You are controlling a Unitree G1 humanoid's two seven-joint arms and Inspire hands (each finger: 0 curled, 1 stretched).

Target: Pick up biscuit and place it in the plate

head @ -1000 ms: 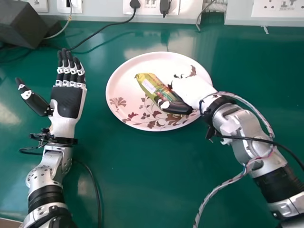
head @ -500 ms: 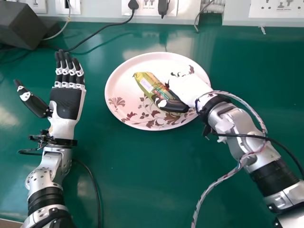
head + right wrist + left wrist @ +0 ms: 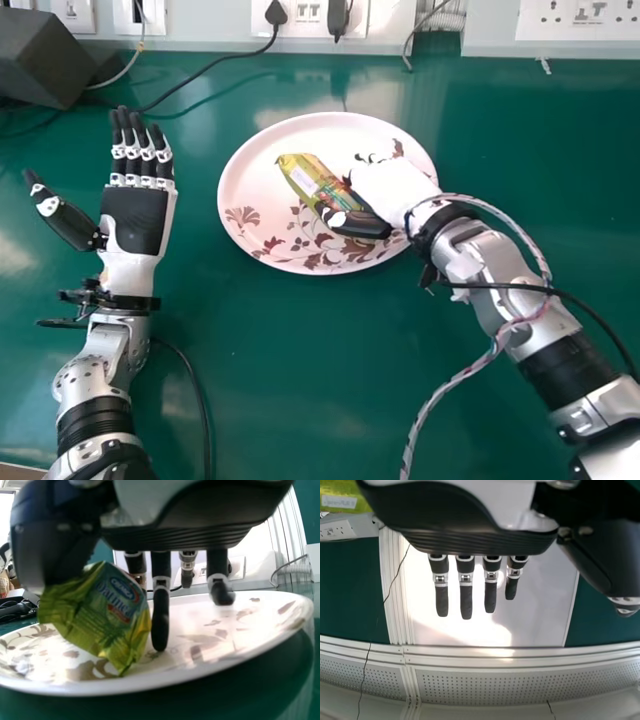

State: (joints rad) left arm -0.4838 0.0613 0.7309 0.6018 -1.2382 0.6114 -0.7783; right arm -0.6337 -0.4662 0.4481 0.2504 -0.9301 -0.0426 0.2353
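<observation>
A dark box (image 3: 42, 62) sits on the green desk (image 3: 300, 390), at the back left. A pale cord (image 3: 137, 55) comes down beside it. Two black plugs (image 3: 276, 12) sit in a white socket plate (image 3: 308, 16). A black cord (image 3: 215, 63) runs from one. The left wrist view has a shiny white thing (image 3: 540, 610), maybe a board.

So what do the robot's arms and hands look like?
The left hand and right hand are white, with black fingers and thumbs; the left has a black palm and white finger bands. Both arms are silver metal with black sections. A black cable and a pale braided cable run along the right arm.
</observation>
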